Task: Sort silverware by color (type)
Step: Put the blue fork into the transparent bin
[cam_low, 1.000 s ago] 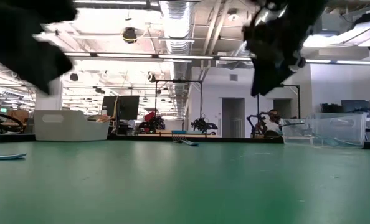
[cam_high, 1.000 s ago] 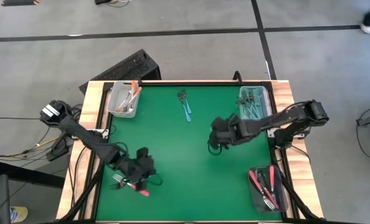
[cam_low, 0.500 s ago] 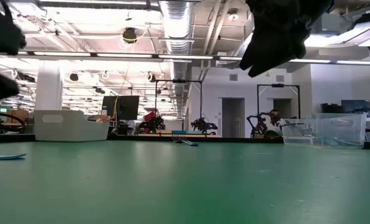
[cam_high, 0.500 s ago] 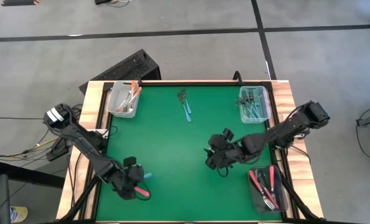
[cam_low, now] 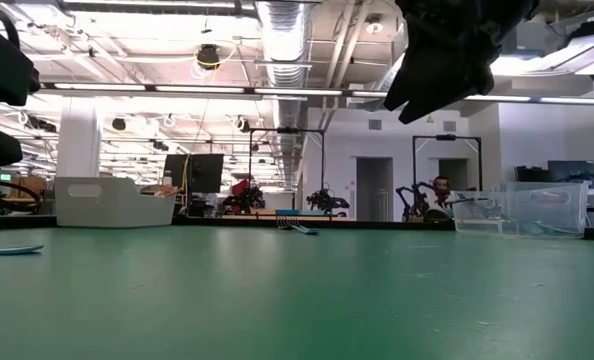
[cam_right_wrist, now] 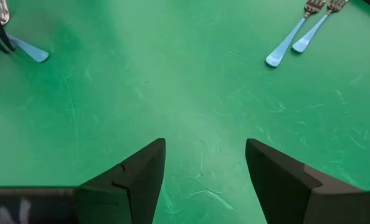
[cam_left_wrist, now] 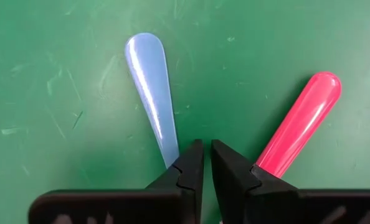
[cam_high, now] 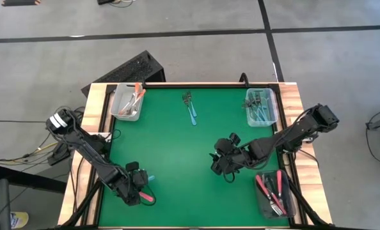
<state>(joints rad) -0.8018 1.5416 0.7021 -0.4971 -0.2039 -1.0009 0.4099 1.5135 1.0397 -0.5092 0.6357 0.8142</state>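
Start with the counter [cam_high: 177,147]: green, with three bins at its edges.
- Far-left bin [cam_high: 127,103]: whitish grey, holding orange forks.
- Far-right bin [cam_high: 261,107]: clear, holding blue forks.
- Dark bin [cam_high: 274,193]: near right, holding pink forks.

Locate the left pincer [cam_high: 134,191] at the near-left corner, low over two loose forks. Against one second ago: shifted toward the near edge, then almost still for the last half second. In the left wrist view, see the fingers drawn nearly together with only a thin gap and nothing visible between them. Find the tips set between the blue fork [cam_left_wrist: 152,93] and the pink fork [cam_left_wrist: 297,121], both handles lying flat on the green. Treat this as a grasp not yet made, with neither fork lifted.

Locate the right pincer [cam_high: 217,163] right of centre, near the dark bin, spread wide and empty above bare green. Against one second ago: drawn nearer the front edge, then paused.

Find the blue pair [cam_high: 190,108] at far centre, lying side by side.

Judge the sorting mostly done, with four loose forks left to bin. Expect the next pick at the near-left corner, and guard there against catching both handles at once.
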